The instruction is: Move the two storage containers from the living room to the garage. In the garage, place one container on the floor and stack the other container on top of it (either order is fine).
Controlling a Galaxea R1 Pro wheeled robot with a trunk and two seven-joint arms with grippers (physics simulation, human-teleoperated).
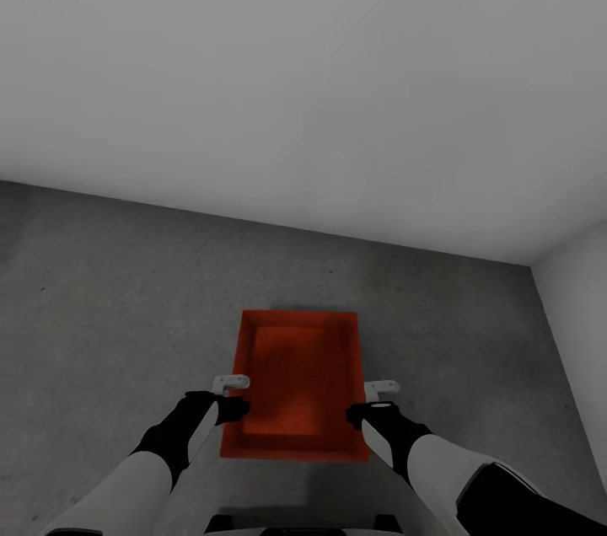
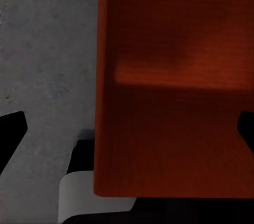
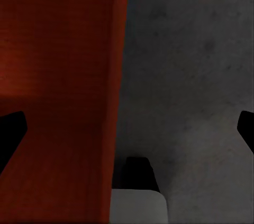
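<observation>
Container (image 1: 297, 384) lies on floor (image 1: 110, 308) between both claws, near walls.

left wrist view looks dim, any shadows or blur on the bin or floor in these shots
Left wrist view: a soft-edged shadow darkens the storage container, whose edges look blurry. Right wrist view: the container is dim, the concrete floor mottled, without glare. Head view: even, flat light, with a darker patch of floor around the container.

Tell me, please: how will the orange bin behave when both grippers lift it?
The bin probably stays stiff: its low walls look straight and its corners square. It seems light, being open-topped and empty. Its plain smooth sides may slip, so the left gripper and right gripper should squeeze evenly.
</observation>
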